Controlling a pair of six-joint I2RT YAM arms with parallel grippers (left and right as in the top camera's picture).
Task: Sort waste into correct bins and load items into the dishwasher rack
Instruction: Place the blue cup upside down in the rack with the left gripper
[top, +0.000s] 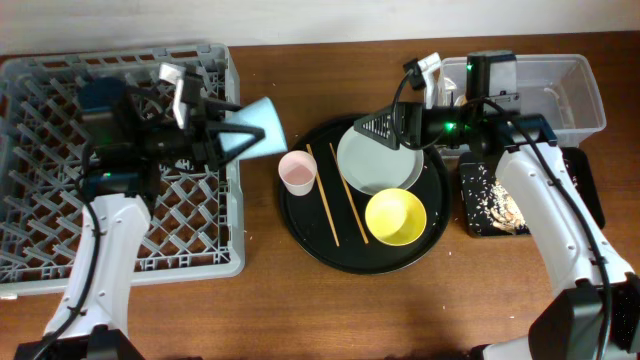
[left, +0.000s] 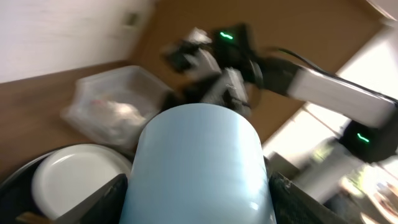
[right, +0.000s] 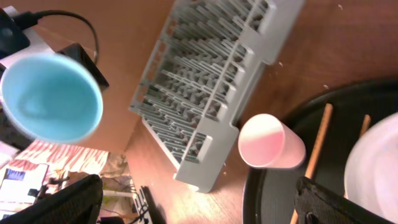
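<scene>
My left gripper (top: 228, 138) is shut on the small blue cup (top: 262, 125), held on its side in the air at the right edge of the grey dishwasher rack (top: 60, 250); the cup fills the left wrist view (left: 199, 168) and shows in the right wrist view (right: 51, 98). The pink cup (top: 297, 171), two chopsticks (top: 322, 195), grey-white plate (top: 385, 165) and yellow bowl (top: 396, 217) sit on the round black tray (top: 300, 225). My right gripper (top: 378, 128) is open and empty over the plate's far edge. The clear tub (top: 575, 95) and shallow black tray (top: 487, 205) with food leftovers lie at right.
The rack (right: 205, 81) lies left of the round tray (right: 267, 186), with a strip of bare wooden table between them. The pink cup (right: 271, 143) stands at the tray's left rim. My right arm stretches over the shallow black tray.
</scene>
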